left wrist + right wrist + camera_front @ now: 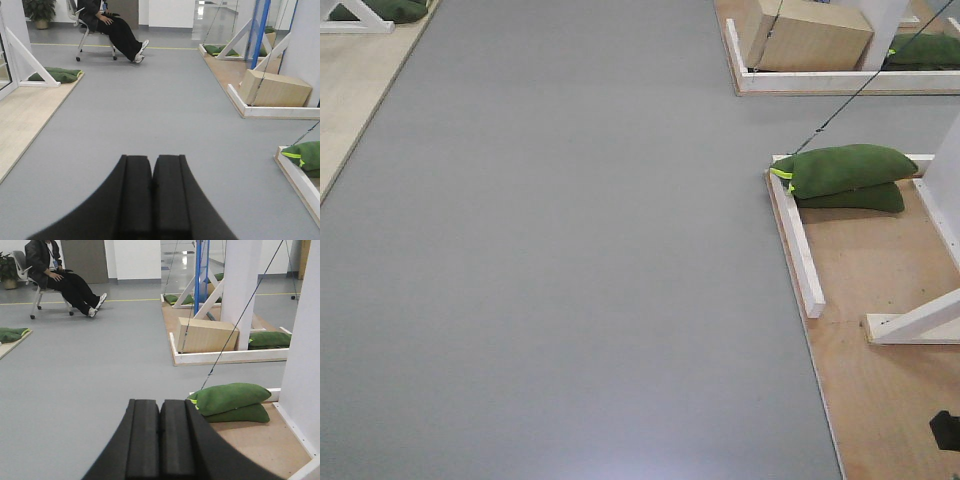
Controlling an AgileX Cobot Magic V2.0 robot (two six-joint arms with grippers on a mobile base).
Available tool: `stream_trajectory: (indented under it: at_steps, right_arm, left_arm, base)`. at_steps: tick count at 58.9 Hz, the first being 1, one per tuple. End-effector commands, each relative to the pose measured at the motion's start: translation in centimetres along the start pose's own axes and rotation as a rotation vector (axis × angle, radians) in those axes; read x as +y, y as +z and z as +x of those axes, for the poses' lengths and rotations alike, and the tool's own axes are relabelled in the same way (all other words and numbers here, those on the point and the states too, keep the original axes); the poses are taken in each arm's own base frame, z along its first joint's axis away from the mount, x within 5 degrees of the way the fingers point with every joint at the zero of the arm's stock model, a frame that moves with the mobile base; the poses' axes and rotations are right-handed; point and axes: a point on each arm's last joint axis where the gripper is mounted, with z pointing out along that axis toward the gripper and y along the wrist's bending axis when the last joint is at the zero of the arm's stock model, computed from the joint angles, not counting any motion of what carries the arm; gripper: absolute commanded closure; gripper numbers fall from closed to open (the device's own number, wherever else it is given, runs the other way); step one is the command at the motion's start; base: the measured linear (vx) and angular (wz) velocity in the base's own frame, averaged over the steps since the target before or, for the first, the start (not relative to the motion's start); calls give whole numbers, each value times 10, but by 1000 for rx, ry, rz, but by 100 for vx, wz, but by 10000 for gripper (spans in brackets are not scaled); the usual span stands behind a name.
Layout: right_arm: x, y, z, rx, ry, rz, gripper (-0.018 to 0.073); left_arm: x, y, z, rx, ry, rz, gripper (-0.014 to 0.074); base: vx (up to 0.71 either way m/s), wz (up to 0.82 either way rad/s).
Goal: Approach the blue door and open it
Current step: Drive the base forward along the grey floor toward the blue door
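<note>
Both arms idle. Left pincer point(151, 167) is pressed together with nothing between the pads; right pincer point(160, 412) the same. The blue door point(199, 275) is far ahead on the right. I see it nearly edge-on, as a thin blue strip beyond a white panel point(241, 295). Its handle is not visible from here.

Risks, my judgement:
- The near plywood platform point(880, 300) lies close on the right. Its white rim point(798, 245) could catch a wheel if I cut the turn early.
- A thin cable point(235, 330) slants down toward the green sandbags point(227, 399). It is hard to see, and an arm could snag it.
- Closed pincers cannot take the lever until opened.

Around: a wooden box point(206, 335) sits on the farther platform. A seated person point(112, 25) is ahead left, well apart from my line. Grey floor point(570, 250) lies between.
</note>
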Motion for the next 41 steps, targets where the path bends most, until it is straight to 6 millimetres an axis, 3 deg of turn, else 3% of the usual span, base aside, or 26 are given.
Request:
stream_trajectory:
  at_steps: [1, 41]
  right_arm:
    - [-1, -1, -7, -99, -4, 11, 561]
    - [-1, -1, -7, -97, -4, 11, 561]
  left_arm:
    - [0, -4, -16, -121, -12, 4, 524]
    - [0, -4, -17, -124, -12, 4, 524]
  base:
    - [0, 0]
    - [1, 1]
